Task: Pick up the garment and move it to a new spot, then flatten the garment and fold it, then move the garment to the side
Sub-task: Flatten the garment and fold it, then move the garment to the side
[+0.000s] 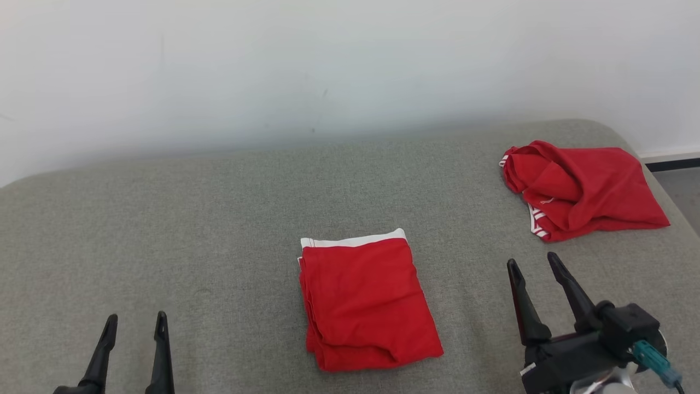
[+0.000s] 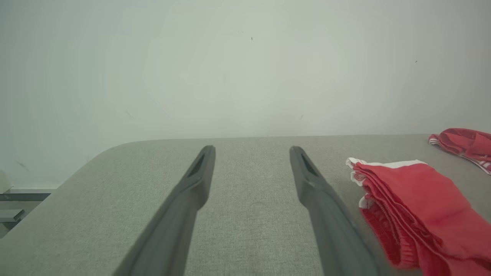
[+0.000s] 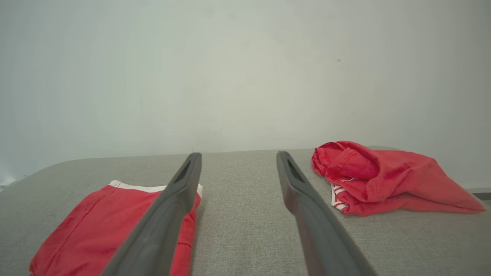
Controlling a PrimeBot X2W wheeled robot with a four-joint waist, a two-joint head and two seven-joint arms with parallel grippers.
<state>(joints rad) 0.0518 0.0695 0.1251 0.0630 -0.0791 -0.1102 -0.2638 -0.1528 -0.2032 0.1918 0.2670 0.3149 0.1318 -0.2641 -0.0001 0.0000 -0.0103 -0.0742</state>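
Behind right end effector (image 3: 238,156) finger, folded garment (image 3: 84,224) partly hidden

Nothing in these views can be read as a word, number or sign. The crumpled red garment (image 1: 585,186) bears a small white mark (image 1: 547,201) near its striped hem (too small to tell whether it is a logo). The white waistband (image 2: 358,177) of the folded red garment (image 1: 366,301) carries a reddish print at its corner, too blurred to make out.
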